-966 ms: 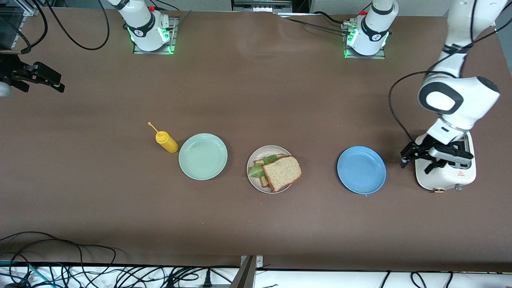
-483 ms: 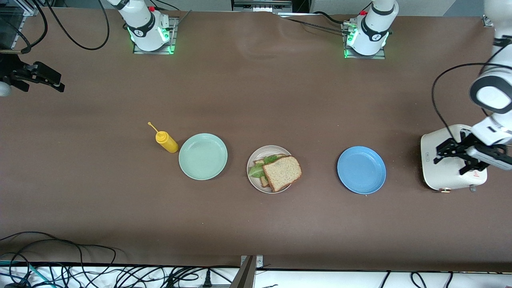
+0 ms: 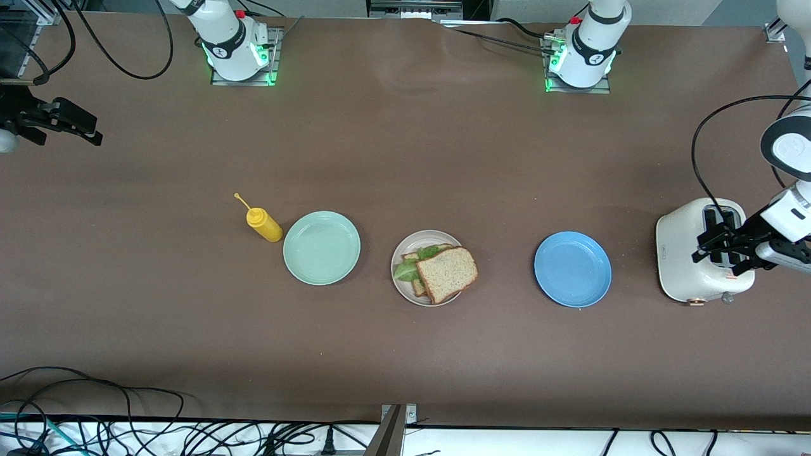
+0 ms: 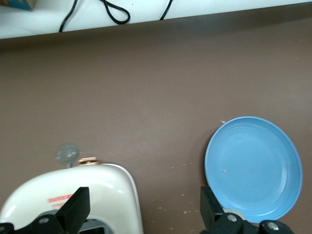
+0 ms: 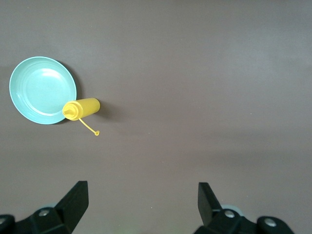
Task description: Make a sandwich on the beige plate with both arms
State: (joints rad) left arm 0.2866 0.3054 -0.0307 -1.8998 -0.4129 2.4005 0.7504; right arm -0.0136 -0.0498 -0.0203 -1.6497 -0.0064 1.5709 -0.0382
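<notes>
Your sandwich: assembled on the beige plate, mid-table, well apart from both sets of fingers. Blue plate between it and your left gripper, whose fingers stand apart over the white toaster. Mint-green plate, with the yellow squeeze bottle touching its rim. Your right gripper: fingers apart, above the table edge at the right arm's end, arm waiting

Blue plate flat on brown bench, empty. White toaster just beside, apart from plate, with grey knob and copper-coloured tab at its edge. Left pincer spread wide above toaster. Black cables past bench edge.
</notes>
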